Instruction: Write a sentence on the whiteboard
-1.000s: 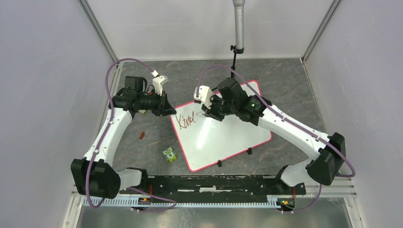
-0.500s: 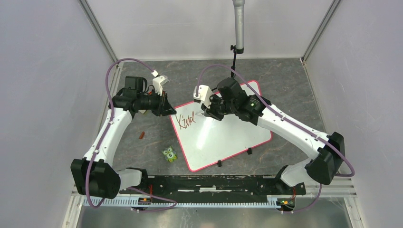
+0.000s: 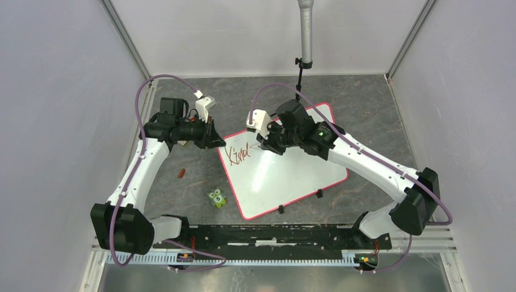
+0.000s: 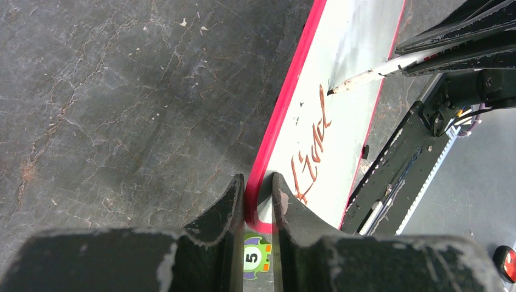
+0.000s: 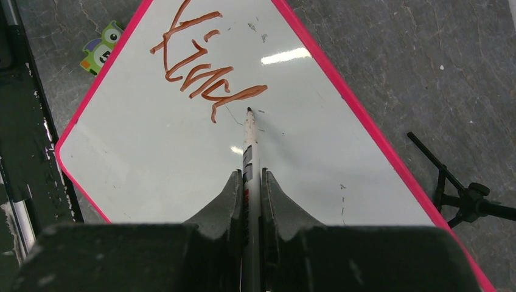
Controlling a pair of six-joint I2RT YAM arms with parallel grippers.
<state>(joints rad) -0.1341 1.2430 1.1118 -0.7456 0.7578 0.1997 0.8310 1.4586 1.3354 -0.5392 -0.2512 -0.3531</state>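
A: Item one, the right gripper (image 5: 251,177). What do we enter?

B: We enter it as clenched on the marker (image 5: 250,143), jaws tight on the barrel. The marker's long axis runs straight out from between the jaws, tip leading, away from the wrist and toward the letters. The tip sits just past the tail of the last letter. We cannot tell whether it touches the surface.

A: Item two, the left gripper (image 4: 258,182)?

B: Clamped on the whiteboard (image 3: 286,176), one jaw on either side of the red-pink frame, just beside a rounded corner.

A: Where do we place the whiteboard?

B: Tilted, its far edge raised above the dark grey table (image 3: 365,97), between the two arms, turned on the diagonal in the top view. Its long axis runs from near left to far right. The left gripper has the leftmost corner, and the right arm reaches in over the far half.

A: And the sentence (image 5: 201,73)?

B: Brownish-red script, of which we read only "Kind". It begins by the corner that the left gripper holds, and its line follows the board's far long edge, heading far right.

A: Sundries?

B: We list three. A small green owl figure (image 3: 216,198) marked with a 5 is on the table near the board's near-left edge, apart from it. A small reddish-brown piece (image 3: 181,174) lies on the table, left of the owl. A thin black stand (image 5: 462,198) is beside the far edge.
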